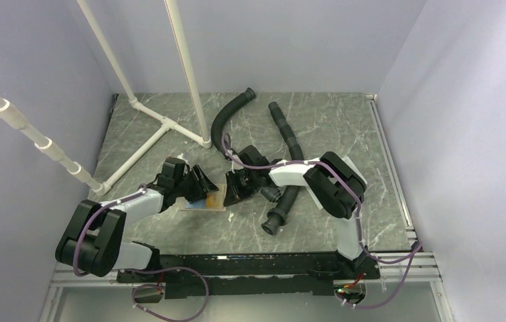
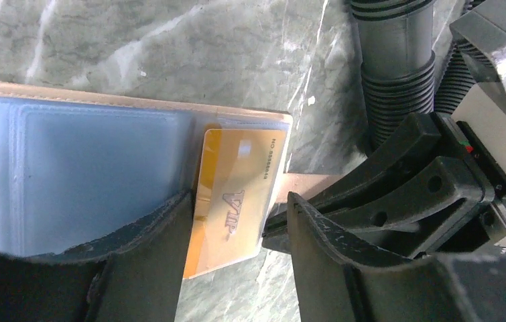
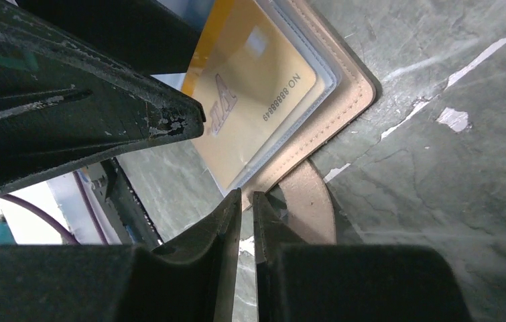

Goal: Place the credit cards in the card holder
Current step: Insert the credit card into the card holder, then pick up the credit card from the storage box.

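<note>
The orange-yellow rectangular plastic card (image 2: 236, 194) is gleaming smooth and glossy, while the tan folding leather-like wallet (image 3: 357, 97) is showing a matt, stitched edge. Its bluish plastic sleeves (image 2: 82, 174) are looking smooth and hazy, and the grey-green marbled tabletop (image 2: 169, 47) is showing chipped flecks.

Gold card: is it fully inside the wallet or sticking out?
Partly in. One end of the gold card sits under the clear pocket of the wallet; the other pokes past its edge.

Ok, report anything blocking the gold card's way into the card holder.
Nothing visible: the gold card sits partly in a clear sleeve of the card holder. The right gripper is beside it, not ahead.
</note>
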`<state>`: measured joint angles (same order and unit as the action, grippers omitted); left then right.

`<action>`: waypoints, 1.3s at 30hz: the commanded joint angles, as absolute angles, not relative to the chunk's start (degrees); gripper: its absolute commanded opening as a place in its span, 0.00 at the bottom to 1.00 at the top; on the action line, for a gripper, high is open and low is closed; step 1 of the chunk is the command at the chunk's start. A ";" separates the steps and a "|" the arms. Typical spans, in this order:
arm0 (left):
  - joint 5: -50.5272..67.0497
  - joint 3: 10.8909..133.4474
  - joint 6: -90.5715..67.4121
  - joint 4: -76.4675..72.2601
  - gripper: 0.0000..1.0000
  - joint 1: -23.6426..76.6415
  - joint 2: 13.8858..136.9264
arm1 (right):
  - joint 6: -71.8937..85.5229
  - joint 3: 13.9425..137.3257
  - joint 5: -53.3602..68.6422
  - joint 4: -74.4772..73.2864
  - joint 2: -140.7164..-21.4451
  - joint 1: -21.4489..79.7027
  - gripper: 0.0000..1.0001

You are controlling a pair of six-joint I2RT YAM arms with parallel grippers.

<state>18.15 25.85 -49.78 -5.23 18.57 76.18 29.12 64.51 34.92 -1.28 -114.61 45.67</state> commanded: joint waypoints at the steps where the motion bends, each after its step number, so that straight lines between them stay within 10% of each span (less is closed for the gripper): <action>1: 17.37 27.25 -51.21 1.49 0.58 21.36 76.29 | 29.99 62.89 32.71 2.00 -116.61 46.38 0.14; 25: 17.79 29.74 -52.61 10.60 0.68 23.12 69.65 | 25.71 65.73 29.86 -4.60 -117.35 44.11 0.14; 28: 16.61 31.68 -51.27 18.81 0.74 20.59 68.33 | 23.34 67.16 28.33 -8.22 -115.85 44.12 0.19; 30: 16.17 33.37 -50.66 22.72 0.98 20.24 66.56 | 21.94 67.92 27.78 -10.46 -112.97 44.11 0.22; 39: 21.22 43.10 -43.55 31.68 1.00 15.99 60.50 | 14.62 72.26 17.45 -29.75 -92.36 40.60 0.46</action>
<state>16.60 38.44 -47.62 27.66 18.11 62.81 20.69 69.01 25.45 -19.42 -104.86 43.51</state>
